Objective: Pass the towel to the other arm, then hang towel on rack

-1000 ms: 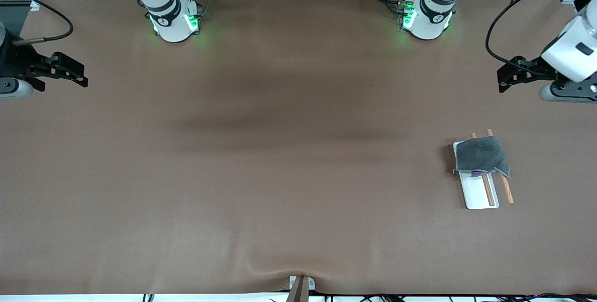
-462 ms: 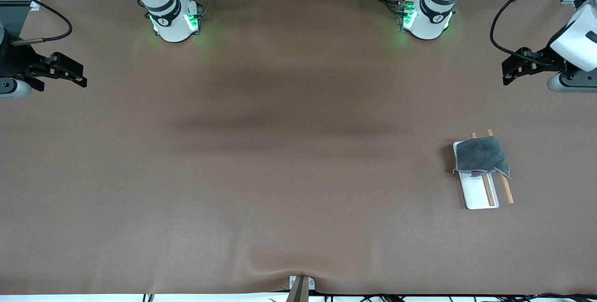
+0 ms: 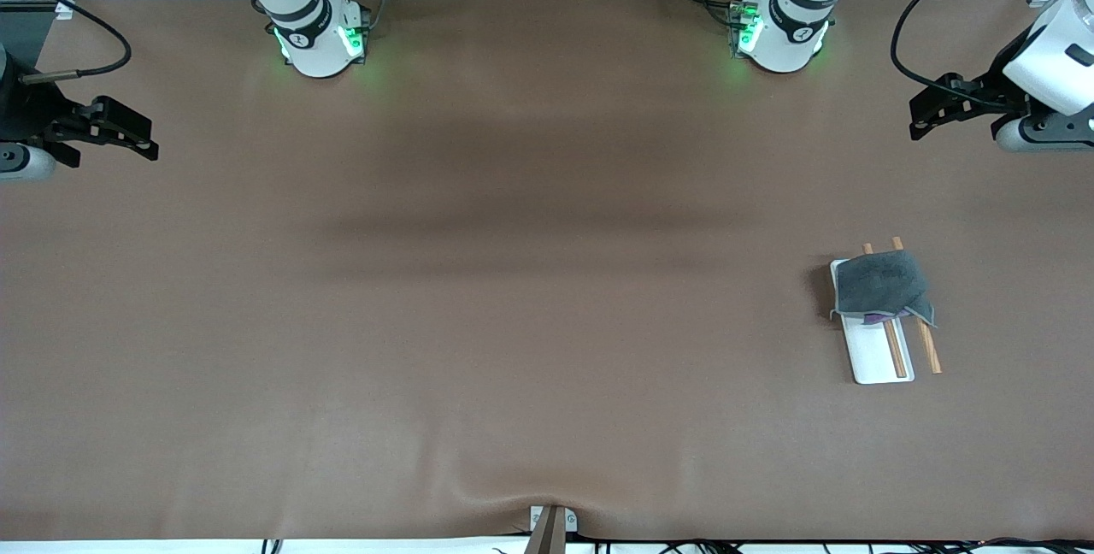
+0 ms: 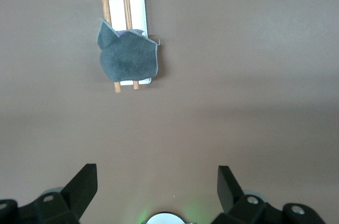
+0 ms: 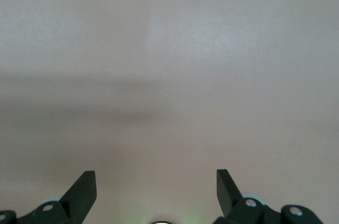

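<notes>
The dark grey towel [image 3: 880, 285] lies draped over the end of the rack [image 3: 880, 357] farther from the front camera, a purple edge showing underneath. The rack has a white base and two wooden rods [image 3: 927, 353] and stands toward the left arm's end of the table. In the left wrist view the towel [image 4: 128, 57] covers part of the rack [image 4: 139, 9]. My left gripper [image 3: 919, 116] hangs open and empty in the air at that end of the table; its fingers [image 4: 82, 187] are wide apart. My right gripper [image 3: 147, 142] waits open and empty at the other end, over bare table [image 5: 159, 75].
The brown table cover [image 3: 513, 280] stretches between the two arm bases [image 3: 320, 37] [image 3: 778, 32]. A small metal bracket [image 3: 551, 524] sits at the table edge nearest the front camera. Cables and equipment lie along the edge by the bases.
The left arm's hand has shifted slightly, moving level away from the front camera, still open. The right arm and the towel have stayed where they were.
</notes>
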Controlling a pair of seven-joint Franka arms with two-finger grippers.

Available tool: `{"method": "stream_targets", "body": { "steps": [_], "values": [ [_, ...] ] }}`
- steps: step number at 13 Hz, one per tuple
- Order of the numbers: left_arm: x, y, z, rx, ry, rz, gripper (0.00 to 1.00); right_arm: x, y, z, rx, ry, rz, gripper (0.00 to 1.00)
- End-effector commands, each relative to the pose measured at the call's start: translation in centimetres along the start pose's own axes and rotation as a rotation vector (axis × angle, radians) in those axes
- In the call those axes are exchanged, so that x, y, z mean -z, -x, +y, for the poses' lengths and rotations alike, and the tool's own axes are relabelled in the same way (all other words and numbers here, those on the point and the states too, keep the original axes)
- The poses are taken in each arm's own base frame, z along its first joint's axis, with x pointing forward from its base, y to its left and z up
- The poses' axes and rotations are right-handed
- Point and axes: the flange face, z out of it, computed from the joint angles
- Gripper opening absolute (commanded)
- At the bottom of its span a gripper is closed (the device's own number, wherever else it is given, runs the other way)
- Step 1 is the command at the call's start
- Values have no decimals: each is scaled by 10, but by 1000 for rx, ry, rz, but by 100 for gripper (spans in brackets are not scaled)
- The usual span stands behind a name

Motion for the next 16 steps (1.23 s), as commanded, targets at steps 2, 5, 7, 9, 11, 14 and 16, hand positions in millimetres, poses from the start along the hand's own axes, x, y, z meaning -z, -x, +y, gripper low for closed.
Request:
{"method": "stream_targets", "body": {
  "steps": [2, 5, 7, 9, 11, 14, 16],
  "values": [
    [-7, 10, -7, 31, 21, -1, 100, 7, 6, 1, -15, -3, 2, 100],
    [-5, 11, -15, 46, 23, 0, 100, 7, 6, 0, -13, -5, 2, 100],
    [3, 8, -31, 69, 28, 13, 100, 7, 6, 1, -15, -5, 2, 100],
    [13, 8, -34, 78, 25, 7, 100, 6, 6, 1, -15, -5, 0, 100],
    [19, 9, -34, 66, 24, 14, 100, 6, 6, 1, -15, -6, 0, 100],
    [36, 9, -32, 60, 20, 51, 100, 6, 6, 0, -14, -8, -1, 100],
    [37, 10, -23, 44, 16, 55, 100, 6, 6, 0, -14, -8, 0, 100]
  ]
}}
